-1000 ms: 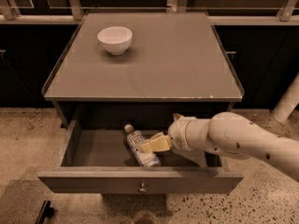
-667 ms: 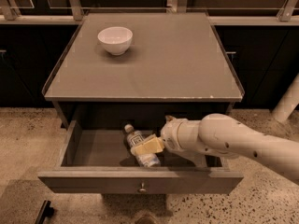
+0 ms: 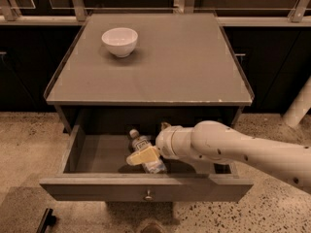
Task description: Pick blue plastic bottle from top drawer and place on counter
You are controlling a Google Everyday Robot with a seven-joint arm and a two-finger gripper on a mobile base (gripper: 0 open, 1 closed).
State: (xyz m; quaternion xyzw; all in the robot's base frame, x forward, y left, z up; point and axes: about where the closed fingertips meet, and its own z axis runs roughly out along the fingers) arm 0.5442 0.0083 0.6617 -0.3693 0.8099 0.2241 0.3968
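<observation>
The blue plastic bottle (image 3: 140, 142) lies on its side in the open top drawer (image 3: 97, 188), white cap towards the back. The drawer's round knob (image 3: 148, 195) shows on the front panel. My gripper (image 3: 152, 141) reaches in from the right and is down in the drawer at the bottle. It is open: one cream finger (image 3: 141, 156) lies across the front of the bottle, and the other fingertip (image 3: 164, 126) shows behind it. The counter (image 3: 184, 67) is the flat top above the drawer.
A white bowl (image 3: 120, 40) stands at the back left of the counter. My white arm (image 3: 252, 152) crosses the drawer's right side. Dark cabinets flank the unit, with a rail behind. A white post (image 3: 299, 106) stands at the right on the speckled floor.
My gripper has moved left inside the drawer, and its front finger now lies across the bottle. The bottle and bowl have not moved.
</observation>
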